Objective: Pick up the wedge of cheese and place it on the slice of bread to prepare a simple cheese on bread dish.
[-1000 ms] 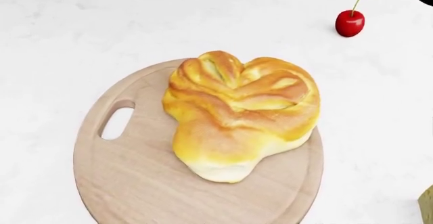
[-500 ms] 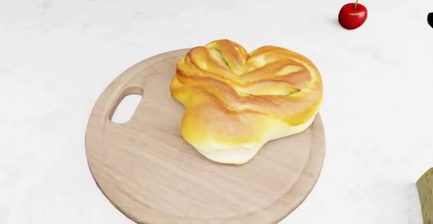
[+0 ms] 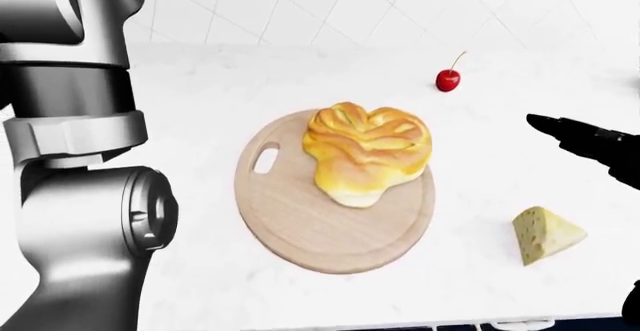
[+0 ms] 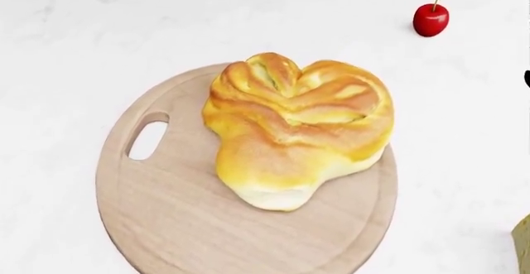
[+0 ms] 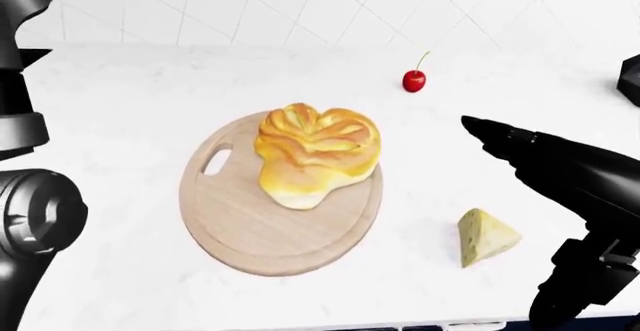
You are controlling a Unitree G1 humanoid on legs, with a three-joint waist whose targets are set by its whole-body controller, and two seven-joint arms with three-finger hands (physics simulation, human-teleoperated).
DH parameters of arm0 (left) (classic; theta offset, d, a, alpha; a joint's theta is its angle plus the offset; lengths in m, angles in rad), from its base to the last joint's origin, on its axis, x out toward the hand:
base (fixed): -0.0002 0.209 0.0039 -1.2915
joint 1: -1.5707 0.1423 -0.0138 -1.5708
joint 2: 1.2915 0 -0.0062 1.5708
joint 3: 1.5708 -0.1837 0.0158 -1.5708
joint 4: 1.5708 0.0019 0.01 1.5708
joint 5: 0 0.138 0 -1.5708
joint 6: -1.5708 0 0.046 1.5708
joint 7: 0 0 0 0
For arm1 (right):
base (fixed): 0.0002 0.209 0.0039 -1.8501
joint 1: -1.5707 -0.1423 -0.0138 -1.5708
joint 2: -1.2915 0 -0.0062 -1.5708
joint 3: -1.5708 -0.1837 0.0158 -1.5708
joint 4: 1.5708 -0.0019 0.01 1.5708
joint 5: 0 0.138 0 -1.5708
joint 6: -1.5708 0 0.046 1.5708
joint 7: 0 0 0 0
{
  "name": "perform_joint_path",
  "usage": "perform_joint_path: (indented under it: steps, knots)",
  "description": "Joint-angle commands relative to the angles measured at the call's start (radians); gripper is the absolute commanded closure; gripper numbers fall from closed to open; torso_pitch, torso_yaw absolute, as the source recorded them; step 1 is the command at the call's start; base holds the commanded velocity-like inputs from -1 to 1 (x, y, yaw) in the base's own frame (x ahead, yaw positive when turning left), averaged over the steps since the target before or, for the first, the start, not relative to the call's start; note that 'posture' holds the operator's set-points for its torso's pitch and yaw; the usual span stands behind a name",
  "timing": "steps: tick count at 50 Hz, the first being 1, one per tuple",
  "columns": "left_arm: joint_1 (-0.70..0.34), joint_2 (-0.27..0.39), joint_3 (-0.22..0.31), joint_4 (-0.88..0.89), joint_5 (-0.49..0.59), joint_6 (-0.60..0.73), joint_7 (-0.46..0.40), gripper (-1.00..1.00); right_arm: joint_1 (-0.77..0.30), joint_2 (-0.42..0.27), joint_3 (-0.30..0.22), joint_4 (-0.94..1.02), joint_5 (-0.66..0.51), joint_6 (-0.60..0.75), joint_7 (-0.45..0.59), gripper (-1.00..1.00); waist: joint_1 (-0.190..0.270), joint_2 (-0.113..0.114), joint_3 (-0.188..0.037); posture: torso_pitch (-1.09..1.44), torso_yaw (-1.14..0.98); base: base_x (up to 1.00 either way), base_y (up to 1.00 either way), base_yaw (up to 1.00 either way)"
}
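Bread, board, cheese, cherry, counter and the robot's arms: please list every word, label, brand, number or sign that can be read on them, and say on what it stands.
None: no view shows any readable text.
The bread, the wooden board, the cheese wedge, the cherry, the white counter and the tiled wall are all plain.
The right hand bears no marking either.
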Motion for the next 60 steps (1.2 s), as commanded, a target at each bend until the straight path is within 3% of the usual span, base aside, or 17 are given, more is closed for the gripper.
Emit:
perform_joint_path:
  steps: [1,20,32,38,49,60]
  knots:
    - [-0.038,0.008,0.004,-0.035,-0.001,-0.026,0.003,-1.0,-0.011,-0.016,-0.026,-0.016,-0.008,0.001,0.0,-1.0,0.0,-0.003,-0.025,0.0,0.0,0.0,0.0,0.0]
    - [-0.044,0.014,0.002,-0.025,0.001,-0.031,0.0,-1.0,-0.113,0.204,0.044,0.063,-0.201,-0.178,-0.007,-1.0,-0.01,0.009,-0.027,0.0,0.0,0.0,0.0,0.0]
    - [-0.041,0.014,0.004,-0.038,0.0,-0.022,0.0,-1.0,-0.031,0.312,0.01,0.057,-0.227,-0.266,-0.033,-1.0,-0.01,0.013,-0.026,0.0,0.0,0.0,0.0,0.0]
    - [-0.039,0.011,0.004,-0.04,0.0,-0.022,0.002,-1.0,-0.022,0.335,0.009,0.059,-0.232,-0.284,-0.041,-1.0,-0.011,0.014,-0.027,0.0,0.0,0.0,0.0,0.0]
    - [-0.037,0.015,0.005,-0.032,-0.001,-0.029,0.001,-1.0,-0.047,0.371,0.063,0.089,-0.263,-0.293,-0.089,-1.0,-0.012,0.016,-0.029,0.0,0.0,0.0,0.0,0.0]
    - [-0.033,0.014,0.004,-0.034,-0.002,-0.03,0.002,-1.0,-0.042,0.377,0.056,0.092,-0.262,-0.3,-0.091,-1.0,-0.009,0.016,-0.03,0.0,0.0,0.0,0.0,0.0]
